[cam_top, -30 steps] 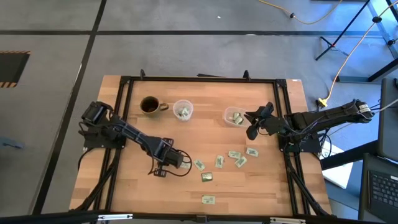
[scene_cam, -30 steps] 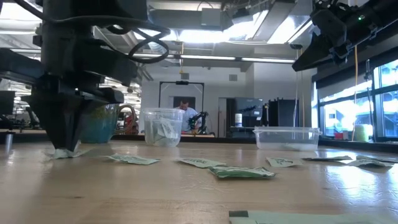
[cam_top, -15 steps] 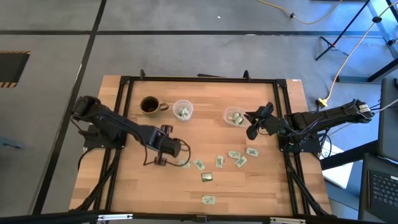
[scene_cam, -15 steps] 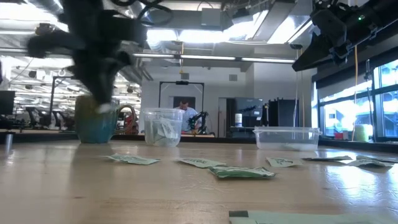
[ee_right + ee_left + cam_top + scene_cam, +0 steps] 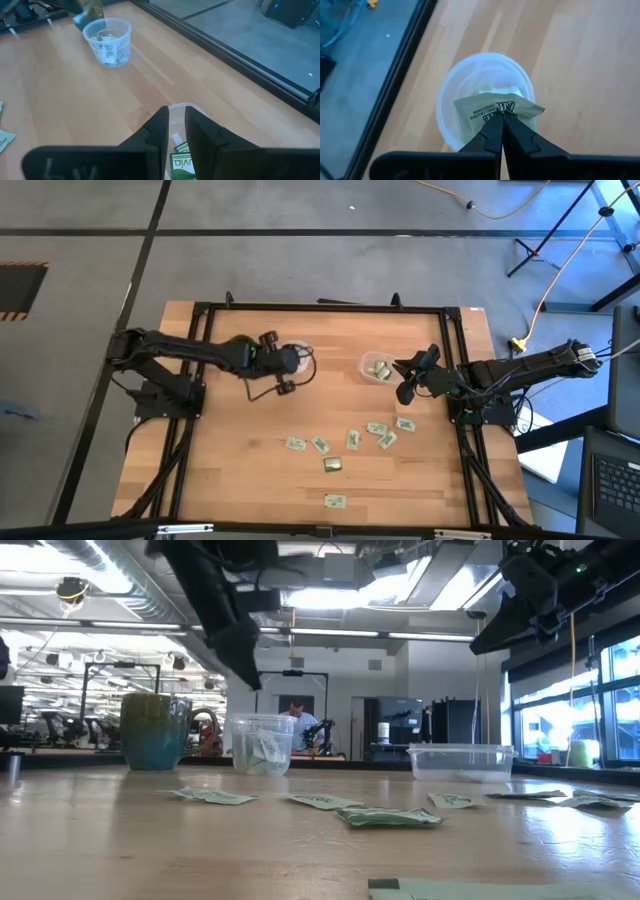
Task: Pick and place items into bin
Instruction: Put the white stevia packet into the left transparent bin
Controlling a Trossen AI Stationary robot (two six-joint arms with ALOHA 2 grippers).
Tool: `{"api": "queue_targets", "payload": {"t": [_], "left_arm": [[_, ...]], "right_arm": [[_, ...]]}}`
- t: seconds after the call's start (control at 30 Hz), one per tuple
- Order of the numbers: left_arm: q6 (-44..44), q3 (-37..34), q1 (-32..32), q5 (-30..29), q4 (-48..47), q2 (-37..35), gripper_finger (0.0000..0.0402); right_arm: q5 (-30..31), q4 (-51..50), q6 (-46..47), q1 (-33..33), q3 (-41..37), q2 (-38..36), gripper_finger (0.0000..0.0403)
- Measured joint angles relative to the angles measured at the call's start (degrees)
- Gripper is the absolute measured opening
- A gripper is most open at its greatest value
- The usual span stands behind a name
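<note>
Left gripper (image 5: pixel 499 119) pinched tight on packet (image 5: pixel 497 109) edge, above clear cup (image 5: pixel 485 100). Packet thin, light, floppy: edge grip suits. Right gripper (image 5: pixel 173 131) empty, narrowly parted, over bin (image 5: pixel 376 367).

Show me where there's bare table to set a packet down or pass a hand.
Free: the near-left table, left of the loose packets, and the strip between cup and tub. Crowded: the centre-right scatter below the right gripper, and the back left, where the left gripper holds a packet over the cup beside the mug.
</note>
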Motion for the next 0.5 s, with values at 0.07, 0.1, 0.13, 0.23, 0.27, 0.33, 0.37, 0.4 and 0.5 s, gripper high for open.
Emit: {"api": "queue_targets", "payload": {"t": [0.07, 0.1, 0.13, 0.23, 0.27, 0.33, 0.37, 0.4, 0.5], "left_arm": [[1.6, 0.0, 2.3, 1.4, 0.6, 0.3, 0.0003], [2.1, 0.0, 3.2, 1.5, 1.7, 0.8, 0.0002], [2.7, 0.1, 4.0, 1.9, 2.9, 1.3, 0.0002], [3.4, 0.0, 5.9, 3.2, 3.1, 3.1, 0.0002], [3.5, 0.0, 6.2, 4.0, 3.8, 3.9, 0.0003], [3.6, 0.0, 6.8, 4.8, 3.5, 5.4, 0.0005], [3.6, 0.0, 6.9, 4.8, 3.9, 6.1, 0.0005], [3.6, 0.0, 6.9, 4.7, 4.0, 6.9, 0.0004], [4.1, 0.0, 7.1, 4.6, 4.1, 8.9, 0.0002]], "right_arm": [[0.0, 0.0, 0.0, 0.0, 0.0, 0.0, 0.0067], [0.0, 0.0, 0.0, 0.0, 0.0, 0.0, 0.0067], [0.0, 0.0, 0.0, 0.0, 0.0, 0.0, 0.0067], [0.0, 0.0, -0.8, 0.0, 0.0, 0.0, 0.0067], [0.0, 0.0, -1.1, 0.0, 0.0, 0.0, 0.0067], [0.0, 0.4, -1.3, 0.0, 0.0, 0.0, 0.0067], [0.0, 0.4, -1.2, 0.0, 0.0, 0.0, 0.0067], [0.0, 0.2, -1.3, 0.0, 0.0, 0.0, 0.0067], [0.0, 0.2, -1.2, -0.1, 0.0, 0.0, 0.0067]]}}
